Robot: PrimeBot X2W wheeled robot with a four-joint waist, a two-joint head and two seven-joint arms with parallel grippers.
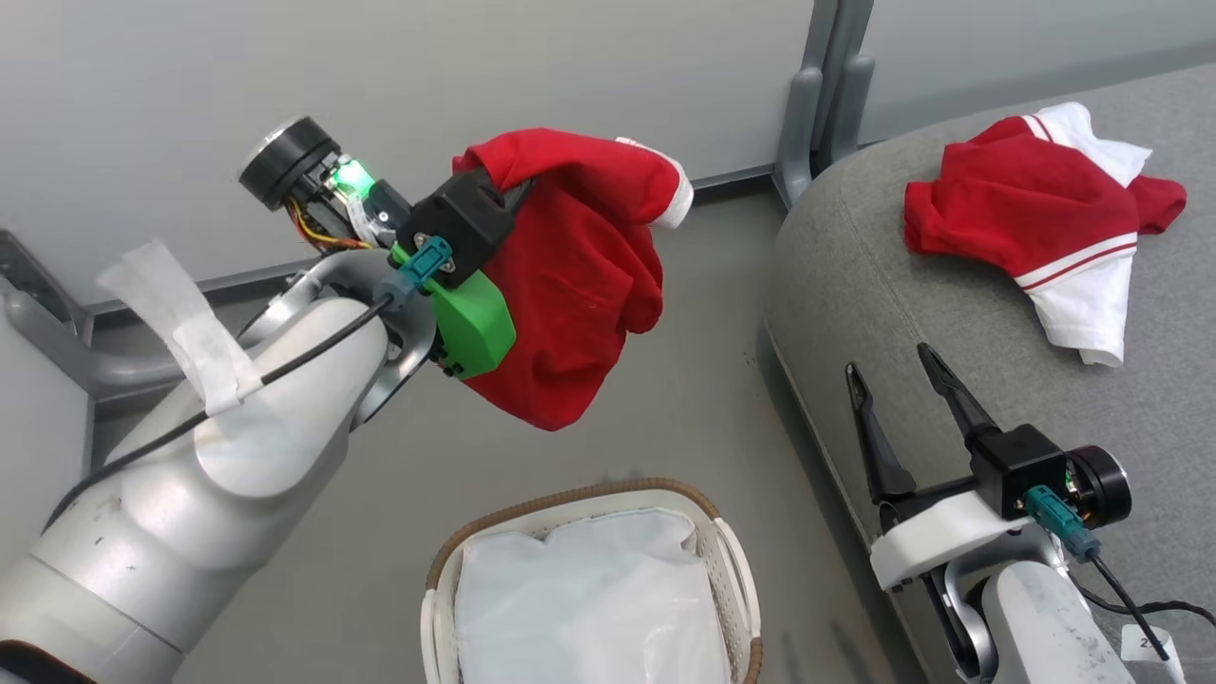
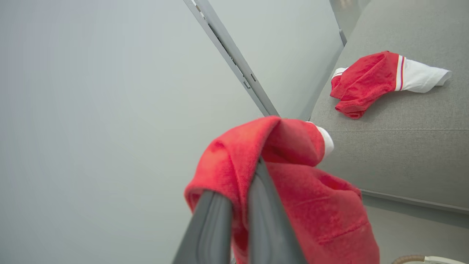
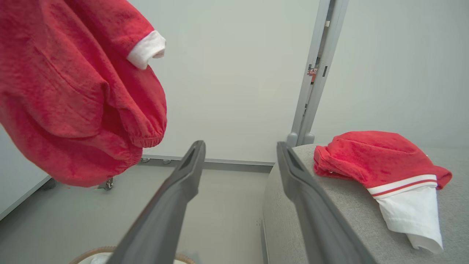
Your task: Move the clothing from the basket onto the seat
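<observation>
Now, seat [image 1: 950, 313]: grey cushion lying to my right of the load I carry; its rounded near corner is the part closest to my left arm, with bare floor between

basket [image 1: 731, 560]: low in the head view, below the hanging cloth and nearer to me; no red shows in it, so I judge it emptied of clothing

liner [image 1: 589, 608]: plain white sheet lying inside the basket, no part of the job

held garment [image 1: 579, 285]: red with a white cuff, bunched and hanging from my left claw, clear of the basket and well apart from the seat; its long run drops downward from the pinch

second garment [image 1: 1026, 218]: red and white with stripe trim, crumpled on the seat, back from the near edge; bare cushion lies between it and that edge

left claw [image 1: 513, 199]: clenched on the held garment, fingers pressed together with cloth folded over them

right claw [image 1: 888, 361]: released, fingers spread with nothing between them, hovering at the seat's near edge; nearer the seat than my left, but empty

coming move: by my judgement a handover, my right claw closing on the cloth while my left still holds it over the floor, then the left lets go
</observation>
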